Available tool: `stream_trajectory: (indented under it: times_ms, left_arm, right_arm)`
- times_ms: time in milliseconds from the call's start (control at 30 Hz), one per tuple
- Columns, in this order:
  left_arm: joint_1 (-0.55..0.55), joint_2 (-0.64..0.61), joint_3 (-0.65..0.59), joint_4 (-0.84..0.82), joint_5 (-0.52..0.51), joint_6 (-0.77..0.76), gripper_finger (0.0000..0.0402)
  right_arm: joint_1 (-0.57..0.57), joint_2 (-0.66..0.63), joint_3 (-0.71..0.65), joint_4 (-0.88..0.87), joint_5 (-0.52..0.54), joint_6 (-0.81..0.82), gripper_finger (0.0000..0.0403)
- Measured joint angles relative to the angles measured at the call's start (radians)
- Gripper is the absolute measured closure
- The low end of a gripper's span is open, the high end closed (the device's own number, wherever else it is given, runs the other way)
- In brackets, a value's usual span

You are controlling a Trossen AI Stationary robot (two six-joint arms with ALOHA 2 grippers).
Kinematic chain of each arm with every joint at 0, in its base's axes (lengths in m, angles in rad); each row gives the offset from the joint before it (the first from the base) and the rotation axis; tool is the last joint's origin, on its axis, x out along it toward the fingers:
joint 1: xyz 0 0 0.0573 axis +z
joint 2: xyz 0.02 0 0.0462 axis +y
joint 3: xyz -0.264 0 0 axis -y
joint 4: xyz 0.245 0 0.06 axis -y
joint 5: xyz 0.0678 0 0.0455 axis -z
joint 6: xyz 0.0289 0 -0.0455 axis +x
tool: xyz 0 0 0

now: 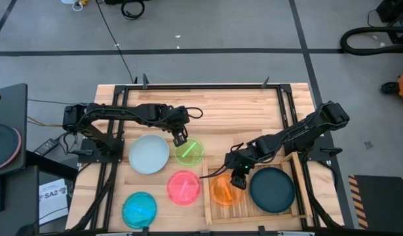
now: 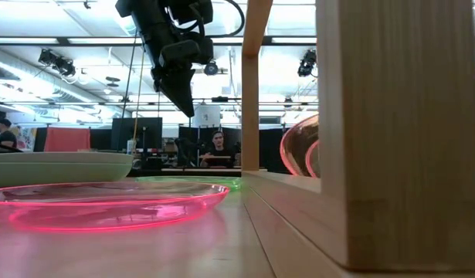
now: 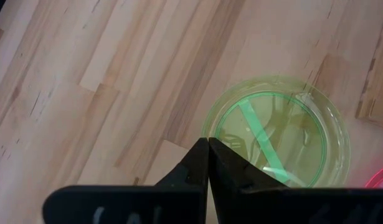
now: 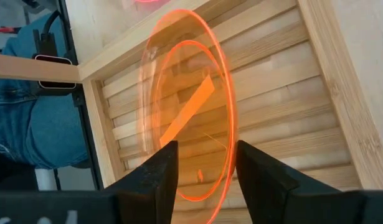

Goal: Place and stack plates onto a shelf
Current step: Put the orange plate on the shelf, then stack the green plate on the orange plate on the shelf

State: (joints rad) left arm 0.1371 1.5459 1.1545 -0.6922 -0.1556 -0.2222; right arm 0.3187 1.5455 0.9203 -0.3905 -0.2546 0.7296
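My left gripper (image 1: 179, 137) (image 3: 208, 142) is shut and hovers over the far-left rim of the yellow-green plate (image 1: 189, 151) (image 3: 278, 134), clear of it in the low view (image 2: 183, 104). The yellow-green plate, the pale mint plate (image 1: 149, 154), the pink plate (image 1: 184, 187) and the cyan plate (image 1: 139, 210) lie flat on the table. The slatted wooden shelf (image 1: 253, 208) holds a dark teal plate (image 1: 273, 190) on its right half. My right gripper (image 1: 239, 178) (image 4: 207, 171) is letting go of an orange translucent plate (image 1: 222, 189) over the shelf's left half. My right gripper has the orange plate's rim (image 4: 223, 177) between its two fingers, coming from the right and above. The plate stands tilted on edge over the shelf's slats, and its raised side shows in the low view (image 2: 299, 150). Whether its lower edge rests on the slats, I cannot tell.
The shelf's raised rim (image 2: 399, 131) stands close in the low view. Dark metal frame rails run along the table's edges (image 1: 208, 85). A person (image 2: 216, 147) sits in the room beyond the table. Bare planks lie at the far middle of the table (image 1: 240, 111).
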Motion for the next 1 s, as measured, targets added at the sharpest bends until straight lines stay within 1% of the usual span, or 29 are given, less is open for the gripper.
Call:
stream_trajectory:
  times_ms: [167, 333, 533, 700, 867, 1000]
  left_arm:
    - [0.0, 0.0, 0.0, 0.0, 0.0, 0.0, 0.0386]
    - [0.0, 0.0, 0.0, 0.0, 0.0, 0.0, 0.0386]
    - [0.0, 0.0, 0.0, 0.0, 0.0, 0.0, 0.0386]
    - [0.0, 0.0, 0.0, 0.0, 0.0, 0.0, 0.0386]
    - [0.0, 0.0, 0.0, 0.0, 0.0, 0.0, 0.0386]
    - [0.0, 0.0, 0.0, 0.0, 0.0, 0.0, 0.0385]
  right_arm:
    - [-0.004, 0.0, 0.0, -0.02, 0.003, -0.015, 0.0231]
    - [-0.025, 0.0, 0.0, -0.038, 0.013, -0.102, 0.0232]
    - [-0.042, 0.0, 0.0, -0.038, 0.075, -0.237, 0.0233]
    - [-0.058, 0.0, 0.0, -0.038, 0.079, -0.345, 0.0233]
    - [-0.079, 0.0, 0.0, -0.038, 0.079, -0.395, 0.0233]
    - [-0.095, 0.0, 0.0, -0.039, 0.101, -0.425, 0.0233]
